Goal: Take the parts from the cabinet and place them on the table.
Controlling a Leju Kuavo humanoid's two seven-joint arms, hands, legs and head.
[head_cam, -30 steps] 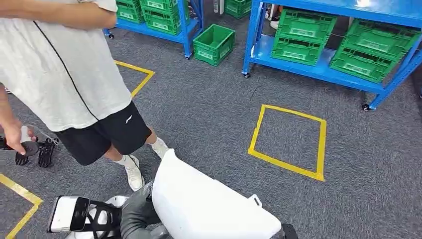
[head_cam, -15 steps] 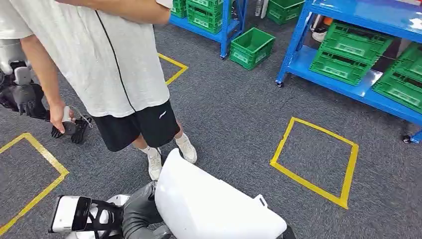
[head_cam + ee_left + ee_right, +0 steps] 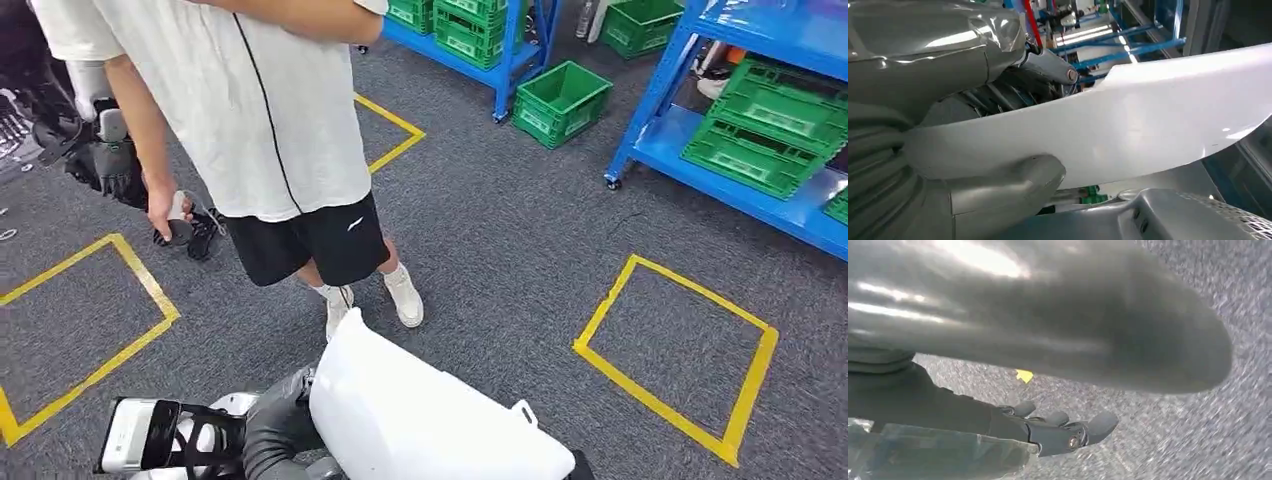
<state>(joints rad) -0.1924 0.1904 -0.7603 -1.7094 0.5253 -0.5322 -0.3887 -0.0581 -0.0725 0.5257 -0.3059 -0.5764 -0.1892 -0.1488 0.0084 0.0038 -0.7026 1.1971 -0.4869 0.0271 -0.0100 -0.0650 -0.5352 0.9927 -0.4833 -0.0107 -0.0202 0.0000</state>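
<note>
The large white curved plastic panel (image 3: 430, 420) lies low at six o'clock in the head view, its long axis running from ten to four o'clock across the robot's front. The left robot hand (image 3: 998, 185) grips its edge, thumb pressed on the face (the nearer hand). The right robot hand (image 3: 1058, 427) sits under the panel's far side, its grasp unclear. No worktop visible.

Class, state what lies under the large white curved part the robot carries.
Under the large white curved plastic part, the left robot hand supports one end; the panel covers the floor beneath.
</note>
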